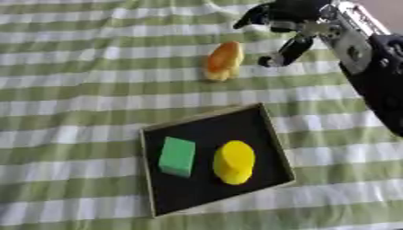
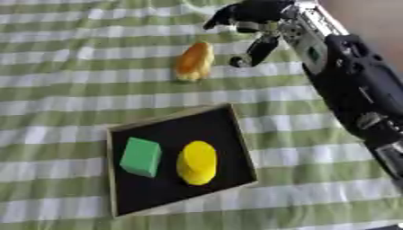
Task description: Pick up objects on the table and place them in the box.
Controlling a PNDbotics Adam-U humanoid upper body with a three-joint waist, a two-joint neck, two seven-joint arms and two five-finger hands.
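An orange-yellow object (image 1: 223,60) (oblong, rounded, its kind hard to make out) lies on the green-and-white striped cloth of the table (image 1: 71,90), in the far half of the view and well apart from the box. Just to its right, and slightly farther back, hangs the right hand (image 1: 287,27), reaching in from the upper right corner. Its fingers are spread and only slightly bent, holding nothing; one dark finger (image 1: 289,50) points down toward the cloth beside the object, near it but not touching. The black and silver forearm (image 2: 346,76) runs back along the right edge.

Nearer the robot sits the box (image 1: 267,121), a shallow tray with a black floor and a pale rim, set askew on the cloth. Inside it a green block (image 1: 177,156) lies on the left and a yellow rounded piece (image 1: 235,161) on the right, just beside each other without touching.
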